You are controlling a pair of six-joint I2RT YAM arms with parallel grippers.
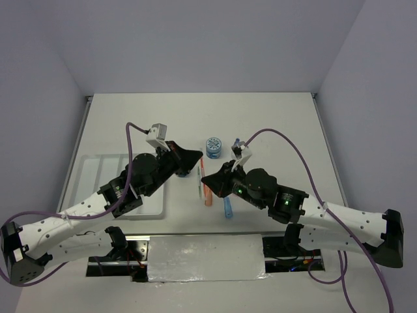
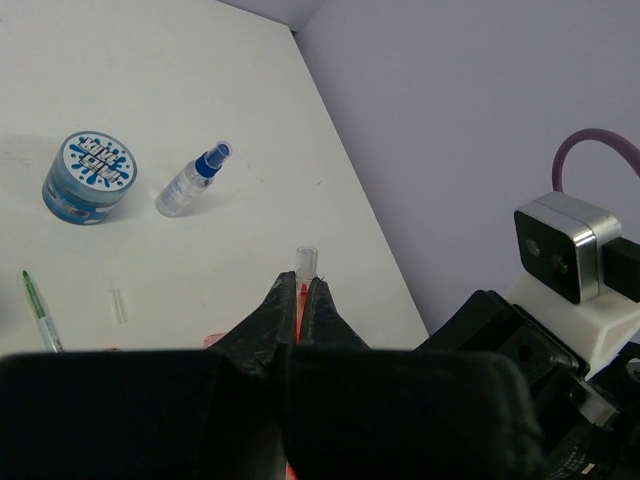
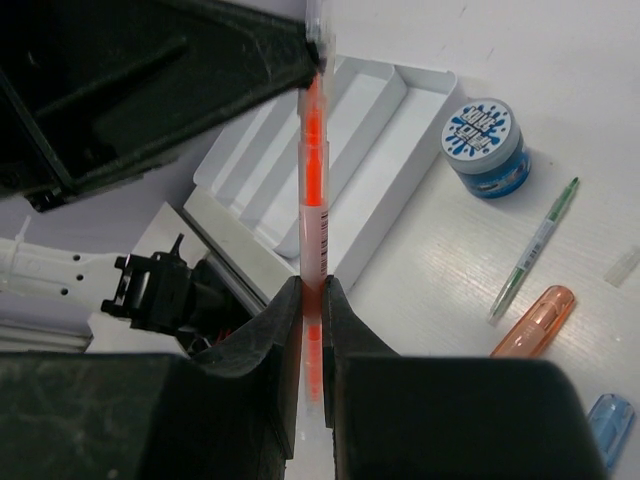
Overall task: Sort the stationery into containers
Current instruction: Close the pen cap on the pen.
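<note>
Both claws are clenched on one orange pen (image 3: 314, 200). The right wrist view shows it spanning from the right claw (image 3: 311, 287) up to the left claw (image 2: 300, 288), held off the counter (image 2: 150, 270). The left wrist view catches its clear tip and some of its orange body. Overhead, it's hard to make out.

From above, my left arm (image 1: 130, 186) covers the far right part of the tray (image 1: 94, 166), and the orange pen (image 3: 314, 190) is too thin for me to pick out there. On the left wrist view, one end of the green pen (image 2: 38, 305) vanishes behind the left gripper (image 2: 300, 290). On the right wrist view, the right gripper (image 3: 310, 285) covers part of the blue marker (image 3: 608, 420).
</note>
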